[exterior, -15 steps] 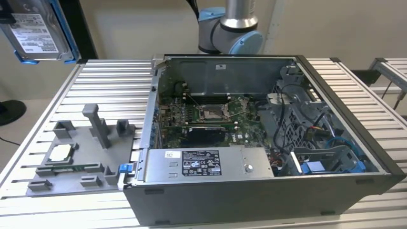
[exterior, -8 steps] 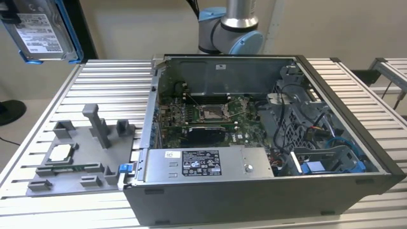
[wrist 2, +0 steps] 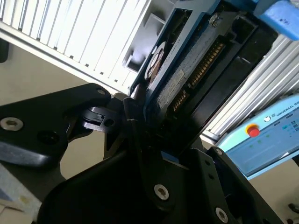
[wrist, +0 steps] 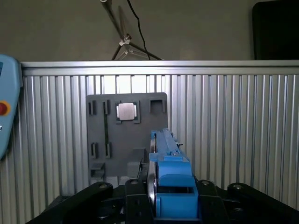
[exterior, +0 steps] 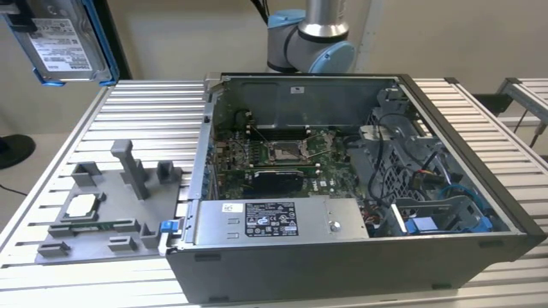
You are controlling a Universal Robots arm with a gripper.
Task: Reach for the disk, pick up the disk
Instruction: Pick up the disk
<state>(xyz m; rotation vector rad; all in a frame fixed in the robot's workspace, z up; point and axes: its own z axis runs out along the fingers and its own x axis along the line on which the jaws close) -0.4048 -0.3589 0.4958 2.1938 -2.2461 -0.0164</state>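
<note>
Black claw [wrist: 172,205] clamped on disk [wrist: 164,154], edge-on, blue plastic bracket. Beyond: flat grey tray [wrist: 152,123], square silver chip [wrist: 126,112], ribbed alu table [wrist: 233,130]. Exterior view adds disk's white label, aloft at exterior view's upper left, apart from open computer case [exterior: 342,269].

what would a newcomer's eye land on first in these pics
The disk, silver with a blue bracket, hangs high at the exterior view's upper left, clamped in the gripper. The open computer case sits in the middle of the slatted table, motherboard bare. At its side, toward the exterior view's left, a grey plate carries a small silver chip.
</note>
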